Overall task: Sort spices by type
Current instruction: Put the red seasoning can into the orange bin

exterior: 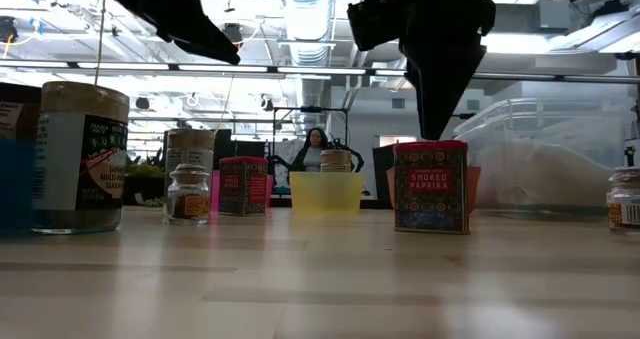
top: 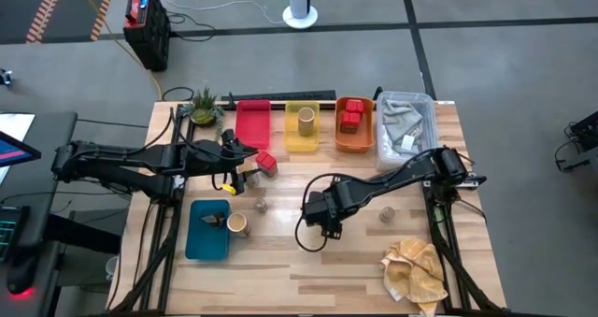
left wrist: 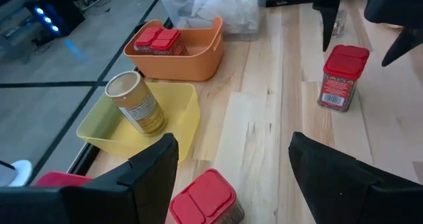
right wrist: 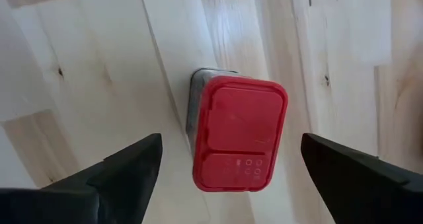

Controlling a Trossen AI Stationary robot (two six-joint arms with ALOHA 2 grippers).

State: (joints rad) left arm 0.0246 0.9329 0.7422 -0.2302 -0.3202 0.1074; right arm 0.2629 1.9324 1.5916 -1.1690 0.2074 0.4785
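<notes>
My right gripper point(right wrist: 231, 143) is open and points straight down over a red tin point(right wrist: 238, 135) that stands upright on the table's middle point(exterior: 430, 187); its fingers hang on either side of the lid without touching. My left gripper point(left wrist: 232, 145) is open too. It reaches level from the left, with a second red tin point(left wrist: 205, 201) standing on the table below and beyond its fingers. Two red tins point(left wrist: 158, 40) sit in the orange tray and a tan cylinder point(left wrist: 135, 105) in the yellow tray. Another cylinder point(top: 237, 224) stands beside the blue tray.
Along the far edge stand the red tray point(top: 252, 125), yellow tray point(top: 301, 141), orange tray point(top: 355, 141) and a clear bin point(top: 405, 128) holding cloth. Small glass jars point(top: 260, 205) point(top: 387, 214) stand on the wood. A beige cloth point(top: 416, 270) lies near the right corner, a blue tray point(top: 201, 242) near left.
</notes>
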